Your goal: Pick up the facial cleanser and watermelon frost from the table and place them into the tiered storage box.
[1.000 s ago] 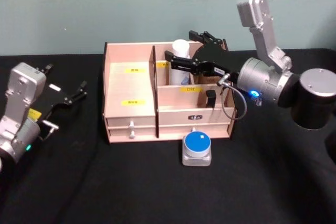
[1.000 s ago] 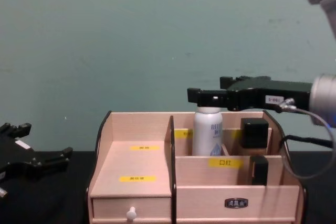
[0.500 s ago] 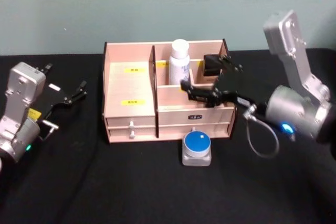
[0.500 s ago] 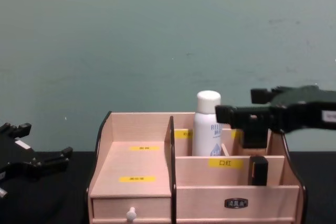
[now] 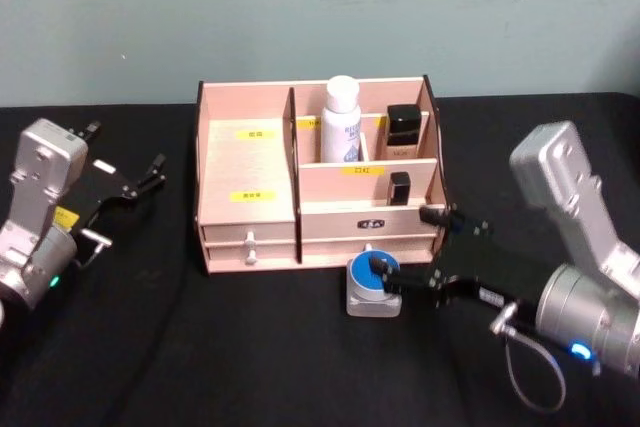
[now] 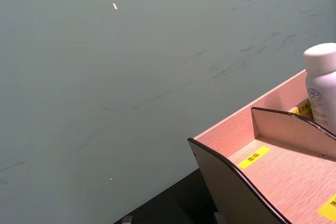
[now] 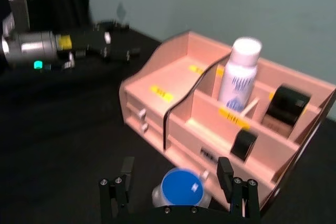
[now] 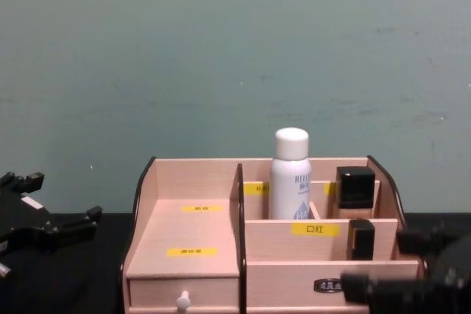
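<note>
The facial cleanser, a white bottle, stands upright in a back compartment of the tiered storage box. The watermelon frost, a small clear jar with a blue lid, sits on the black table just in front of the box's drawers. My right gripper is open and still well above the jar, with one finger on each side of it in the right wrist view. My left gripper rests open at the far left.
A black-capped bottle and a small black item occupy the box's right compartments. The box's left stepped shelves hold nothing. Black cloth covers the table, and a teal wall stands behind.
My right gripper has left the white bottle standing in the back compartment. It drew back over the box front and is coming down toward the blue-lidded jar. The left arm has not moved.
</note>
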`<state>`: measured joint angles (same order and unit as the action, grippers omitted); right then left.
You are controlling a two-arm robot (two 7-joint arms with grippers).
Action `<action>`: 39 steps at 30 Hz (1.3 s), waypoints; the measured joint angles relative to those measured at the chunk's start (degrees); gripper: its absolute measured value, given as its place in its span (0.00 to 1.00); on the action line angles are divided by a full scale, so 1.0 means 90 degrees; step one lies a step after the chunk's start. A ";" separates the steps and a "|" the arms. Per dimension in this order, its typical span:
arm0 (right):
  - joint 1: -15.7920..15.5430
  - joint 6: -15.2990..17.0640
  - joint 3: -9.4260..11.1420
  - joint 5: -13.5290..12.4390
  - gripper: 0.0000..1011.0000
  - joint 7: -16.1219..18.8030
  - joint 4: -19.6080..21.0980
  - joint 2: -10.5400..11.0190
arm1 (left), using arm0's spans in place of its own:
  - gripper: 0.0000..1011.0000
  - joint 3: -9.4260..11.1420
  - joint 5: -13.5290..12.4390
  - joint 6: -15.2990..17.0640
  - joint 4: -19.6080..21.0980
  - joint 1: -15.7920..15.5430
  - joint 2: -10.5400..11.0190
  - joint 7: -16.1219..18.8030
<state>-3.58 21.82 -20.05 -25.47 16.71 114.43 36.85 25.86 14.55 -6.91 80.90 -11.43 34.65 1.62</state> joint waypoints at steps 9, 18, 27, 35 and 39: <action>-0.0146 0.0457 -0.0172 0.0294 0.99 -0.0150 -0.0117 -0.0147 | 0.99 0.0000 0.0000 0.0000 0.0000 0.0000 0.0000 0.0000; -0.0160 0.0618 -0.0102 0.0460 0.99 -0.0231 -0.0259 -0.0321 | 0.99 0.0000 0.0000 0.0000 0.0000 0.0000 0.0000 0.0000; -0.0095 0.0667 -0.0118 0.0607 0.99 -0.0164 -0.0416 -0.0476 | 0.99 0.0000 0.0000 0.0000 0.0000 0.0000 0.0000 0.0000; 0.0096 0.0703 -0.0233 0.0770 0.99 -0.0028 -0.0721 -0.0703 | 0.99 0.0000 0.0000 0.0000 0.0000 0.0000 0.0000 0.0000; 0.0169 0.0711 -0.0270 0.0835 0.99 0.0028 -0.0842 -0.0792 | 0.99 0.0000 0.0000 0.0000 0.0000 0.0000 0.0000 0.0000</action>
<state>-2.06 28.22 -22.48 -17.95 16.97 106.86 29.72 25.86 14.55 -6.91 80.90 -11.43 34.65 1.62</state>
